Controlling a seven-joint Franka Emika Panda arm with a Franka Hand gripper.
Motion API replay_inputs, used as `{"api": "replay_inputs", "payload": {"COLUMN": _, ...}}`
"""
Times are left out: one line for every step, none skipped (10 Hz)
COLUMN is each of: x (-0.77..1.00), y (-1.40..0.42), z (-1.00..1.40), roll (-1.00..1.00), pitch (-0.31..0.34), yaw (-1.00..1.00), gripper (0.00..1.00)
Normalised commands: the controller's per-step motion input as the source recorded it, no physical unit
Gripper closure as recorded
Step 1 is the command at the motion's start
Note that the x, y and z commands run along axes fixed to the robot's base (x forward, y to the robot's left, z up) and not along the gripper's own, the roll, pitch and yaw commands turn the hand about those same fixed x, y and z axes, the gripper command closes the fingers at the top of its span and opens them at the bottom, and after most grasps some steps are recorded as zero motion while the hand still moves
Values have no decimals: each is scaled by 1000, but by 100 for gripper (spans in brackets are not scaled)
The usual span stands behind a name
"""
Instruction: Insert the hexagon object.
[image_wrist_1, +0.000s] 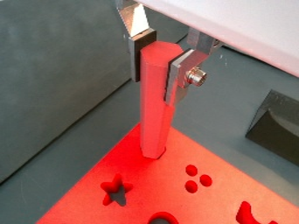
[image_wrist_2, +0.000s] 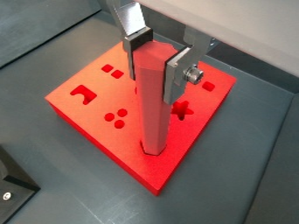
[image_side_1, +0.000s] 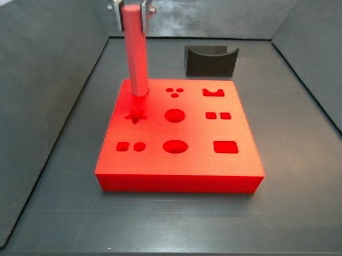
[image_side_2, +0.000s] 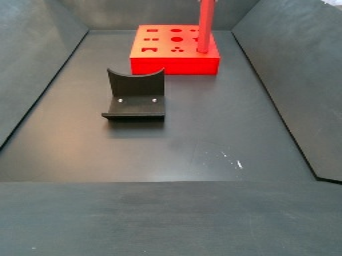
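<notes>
Claw (image_wrist_2: 158, 54) grips the upright red-pink rod (image_wrist_2: 153, 105) near its top, silver fingers (image_wrist_2: 181, 70) pressed to both sides. Rod's lower end meets the red block (image_side_1: 187, 160) at the left rear corner in a side view, beside a star-shaped hole (image_side_1: 134, 117). Dark curved holder (image_side_1: 210, 59) sits behind the block on the bench (image_side_2: 201, 130).
</notes>
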Motion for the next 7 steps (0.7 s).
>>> {"api": "replay_inputs", "payload": {"x": 137, "y": 11, "z": -183, "roll": 46, "pitch": 0, "yaw": 0, "gripper": 100}}
{"api": "replay_inputs", "payload": {"x": 0, "y": 0, "z": -140, "roll": 59, "pitch": 0, "yaw": 0, "gripper": 100}}
{"api": "replay_inputs", "payload": {"x": 0, "y": 0, "z": -117, "roll": 109, "pitch": 6, "yaw": 0, "gripper": 100}}
{"api": "replay_inputs", "payload": {"x": 0, "y": 0, "z": -529, "roll": 109, "pitch": 0, "yaw": 0, "gripper": 100}}
{"api": "replay_inputs", "payload": {"x": 0, "y": 0, "z": -1000, "roll": 21, "pitch": -59, "yaw": -91, "gripper": 100}}
{"api": "replay_inputs", "payload": {"x": 0, "y": 0, "z": -1000, "roll": 154, "pitch": -24, "yaw": -51, "gripper": 100}}
{"api": "replay_inputs", "payload": {"x": 0, "y": 0, "z": -994, "roll": 196, "pitch": 0, "yaw": -26, "gripper": 100}}
